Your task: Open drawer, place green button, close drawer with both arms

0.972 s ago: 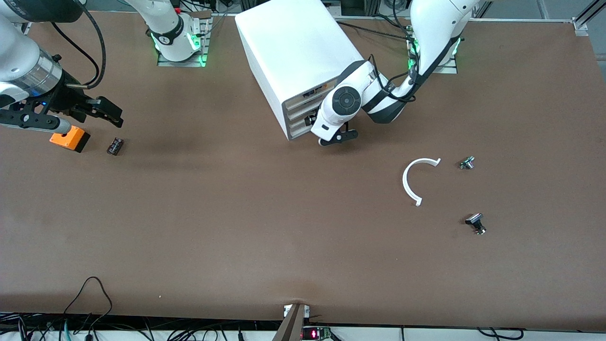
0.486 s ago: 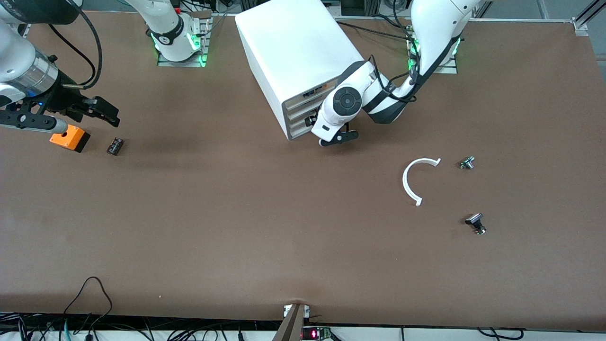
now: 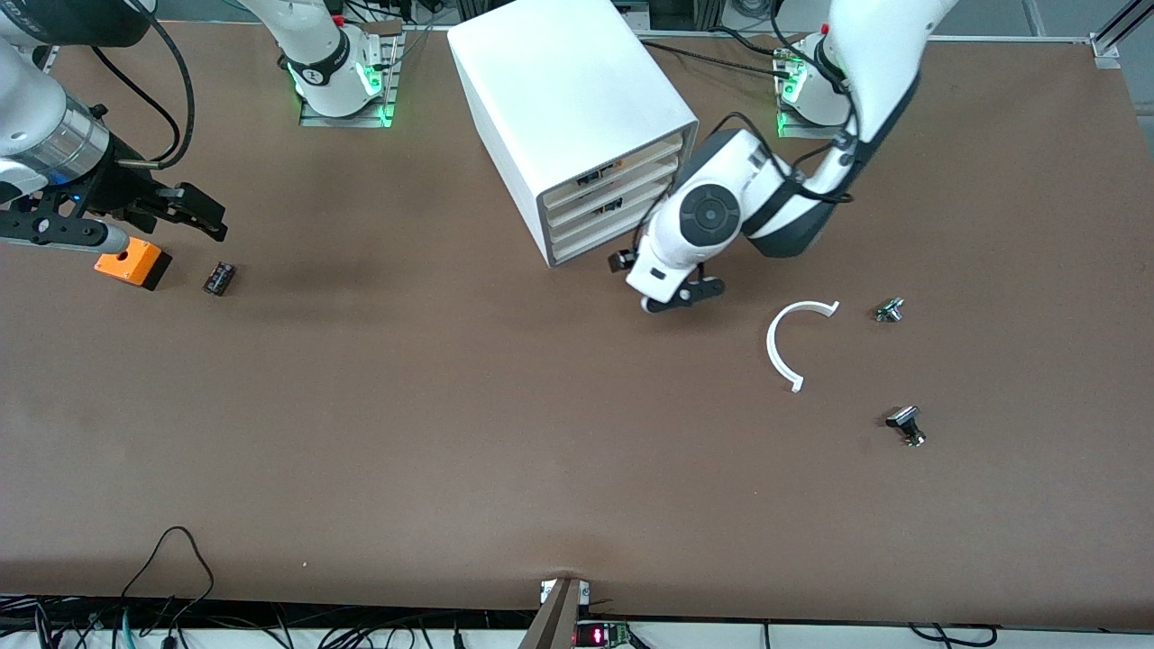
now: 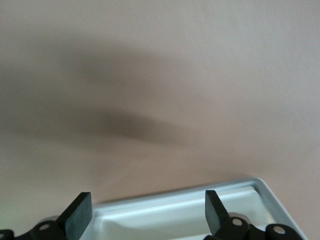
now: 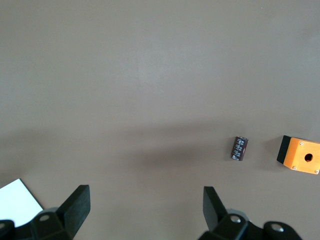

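The white cabinet stands at the robots' edge of the table, its cream drawer fronts facing the front camera. My left gripper is open, in front of the cabinet. In the left wrist view the gripper is by the cabinet's front; no drawer is pulled out. The button, tiny and greenish, lies on the table toward the left arm's end. My right gripper is open and empty over the table at the right arm's end, as its wrist view shows.
A white curved strip lies beside the button. A black-and-silver part lies nearer the front camera. An orange box with a hole and a small black part lie under the right gripper.
My left arm has drawn back from the cabinet front, toward the front camera and the left arm's end. My right gripper has shifted slightly.
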Motion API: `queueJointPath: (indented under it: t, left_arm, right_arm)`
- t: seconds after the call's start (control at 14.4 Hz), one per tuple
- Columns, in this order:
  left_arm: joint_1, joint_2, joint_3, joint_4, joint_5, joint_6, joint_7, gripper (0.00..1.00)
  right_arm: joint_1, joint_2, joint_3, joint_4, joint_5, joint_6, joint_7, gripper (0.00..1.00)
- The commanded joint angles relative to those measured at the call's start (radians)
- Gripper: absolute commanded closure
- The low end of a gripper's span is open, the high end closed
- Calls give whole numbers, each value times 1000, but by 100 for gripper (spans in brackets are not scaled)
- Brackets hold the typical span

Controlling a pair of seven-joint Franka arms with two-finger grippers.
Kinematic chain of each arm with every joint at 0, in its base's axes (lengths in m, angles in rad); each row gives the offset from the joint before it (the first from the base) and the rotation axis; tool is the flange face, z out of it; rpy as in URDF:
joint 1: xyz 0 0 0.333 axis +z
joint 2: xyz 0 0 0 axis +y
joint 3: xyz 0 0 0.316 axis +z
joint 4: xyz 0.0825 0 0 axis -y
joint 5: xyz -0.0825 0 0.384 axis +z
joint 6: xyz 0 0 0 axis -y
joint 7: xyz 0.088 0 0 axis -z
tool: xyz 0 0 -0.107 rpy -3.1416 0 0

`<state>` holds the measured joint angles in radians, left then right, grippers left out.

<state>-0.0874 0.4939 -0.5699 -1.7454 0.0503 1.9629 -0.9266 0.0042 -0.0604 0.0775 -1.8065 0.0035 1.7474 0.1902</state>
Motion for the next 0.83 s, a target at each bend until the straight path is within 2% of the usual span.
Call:
queueJointPath:
  t: [0.0, 0.14, 0.35, 0.56, 0.62, 0.76]
  left_arm:
    - [32, -11, -1, 139, 94, -184, 86, 1]
    - [78, -21, -5, 210, 134, -277, 171, 1]
    - [158, -70, -7, 263, 135, -361, 305, 1]
    - [242, -136, 4, 300, 128, -417, 550, 1]
    - [247, -170, 39, 299, 128, -415, 639, 1]
    - [233, -259, 181, 284, 65, -407, 823, 1]
  right_arm:
    - [-23, -22, 19, -22, -8, 14, -21, 0]
    - [-23, -22, 19, -24, -7, 17, -21, 0]
    - [-23, -19, 18, -17, -7, 21, -23, 0]
    - [-20, -7, 19, -11, -5, 26, -47, 0]
    - [-20, -4, 21, -11, -5, 26, -49, 0]
    - [-20, -2, 19, -11, -5, 26, -67, 0]
